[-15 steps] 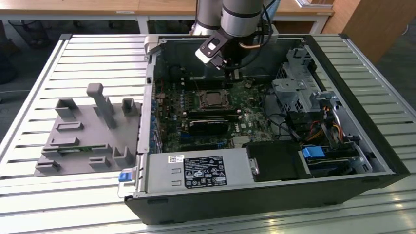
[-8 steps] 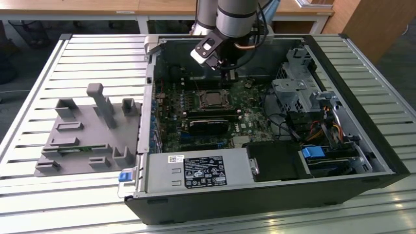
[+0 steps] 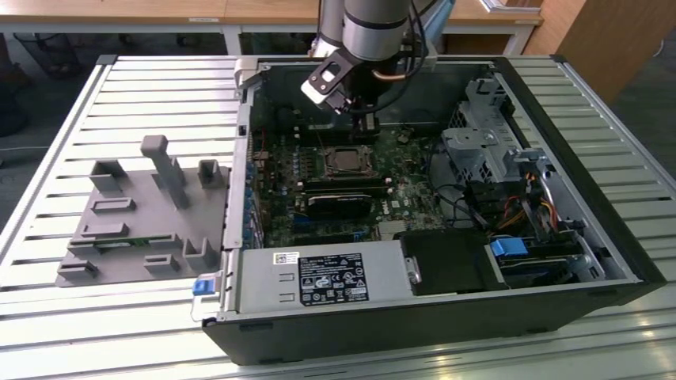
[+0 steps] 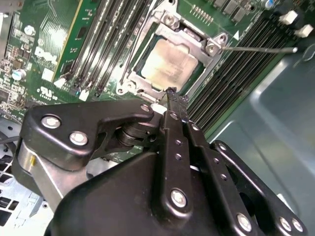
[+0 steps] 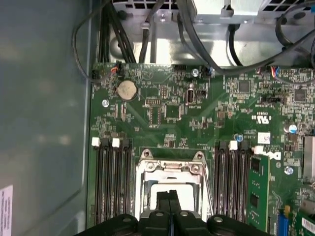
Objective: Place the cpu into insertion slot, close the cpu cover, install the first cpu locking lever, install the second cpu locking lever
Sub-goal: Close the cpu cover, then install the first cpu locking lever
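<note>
cpu (image 4: 170,64) seated; cover (image 4: 197,38) lowered over it. lever (image 4: 258,48) sticking out sideways, judged unlatched; both levers likely left. tool (image 4: 172,96) pressed together, nothing pinched, poised just beside cover.

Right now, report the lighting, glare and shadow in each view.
Exterior view: light glares off the slatted table along its lower stretch, while the computer case interior sits darker. Second wrist view: the cpu top carries a pale sheen; the black gripper reads dark. First wrist view: soft glare patches on the case wall.
</note>
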`<state>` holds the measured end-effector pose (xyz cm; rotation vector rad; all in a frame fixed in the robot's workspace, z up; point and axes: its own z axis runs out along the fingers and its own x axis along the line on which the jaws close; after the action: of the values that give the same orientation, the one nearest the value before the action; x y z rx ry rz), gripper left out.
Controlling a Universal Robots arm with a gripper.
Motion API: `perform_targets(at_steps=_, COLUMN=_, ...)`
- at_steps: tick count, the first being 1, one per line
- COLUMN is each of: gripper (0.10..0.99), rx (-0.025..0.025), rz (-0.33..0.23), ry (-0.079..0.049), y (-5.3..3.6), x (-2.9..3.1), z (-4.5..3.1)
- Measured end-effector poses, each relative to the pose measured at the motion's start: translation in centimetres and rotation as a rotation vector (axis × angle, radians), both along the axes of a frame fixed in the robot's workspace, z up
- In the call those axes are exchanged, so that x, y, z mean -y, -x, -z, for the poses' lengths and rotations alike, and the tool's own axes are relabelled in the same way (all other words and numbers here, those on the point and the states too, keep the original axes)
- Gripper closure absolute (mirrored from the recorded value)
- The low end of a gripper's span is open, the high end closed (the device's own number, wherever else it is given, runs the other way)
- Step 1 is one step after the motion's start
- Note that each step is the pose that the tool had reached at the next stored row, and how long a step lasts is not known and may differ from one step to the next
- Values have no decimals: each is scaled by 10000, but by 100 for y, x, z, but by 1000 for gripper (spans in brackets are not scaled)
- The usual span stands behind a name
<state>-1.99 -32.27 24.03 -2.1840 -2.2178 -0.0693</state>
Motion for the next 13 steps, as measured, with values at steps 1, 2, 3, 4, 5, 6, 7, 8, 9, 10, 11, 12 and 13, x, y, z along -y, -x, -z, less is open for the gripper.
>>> perform_targets(at_steps=1, gripper=969, rx=0, rz=1, ry=0, y=13, x=0, z=1)
perform_targets(at_steps=2, gripper=969, rx=0, rz=1, ry=0, y=24, x=0, z=2)
perform_targets(at_steps=3, gripper=969, rx=0, rz=1, ry=0, y=36, x=0, z=2)
perform_targets(at_steps=4, gripper=969, rx=0, rz=1, ry=1, y=46, x=0, z=3)
perform_targets(at_steps=5, gripper=969, rx=0, rz=1, ry=0, y=56, x=0, z=4)
perform_targets(at_steps=6, gripper=969, rx=0, rz=1, ry=0, y=64, x=0, z=5)
perform_targets(at_steps=7, gripper=969, rx=0, rz=1, ry=1, y=69, x=0, z=5)
perform_targets(at_steps=8, gripper=969, rx=-1, rz=1, ry=1, y=73, x=0, z=6)
perform_targets(at_steps=9, gripper=969, rx=-1, rz=1, ry=2, y=77, x=0, z=6)
perform_targets(at_steps=10, gripper=969, rx=-1, rz=1, ry=1, y=79, x=0, z=6)
perform_targets(at_steps=11, gripper=969, rx=0, rz=-1, ry=1, y=79, x=0, z=7)
perform_targets(at_steps=12, gripper=969, rx=-1, rz=-1, ry=1, y=79, x=0, z=7)
perform_targets(at_steps=13, gripper=969, rx=0, rz=0, ry=1, y=80, x=0, z=7)
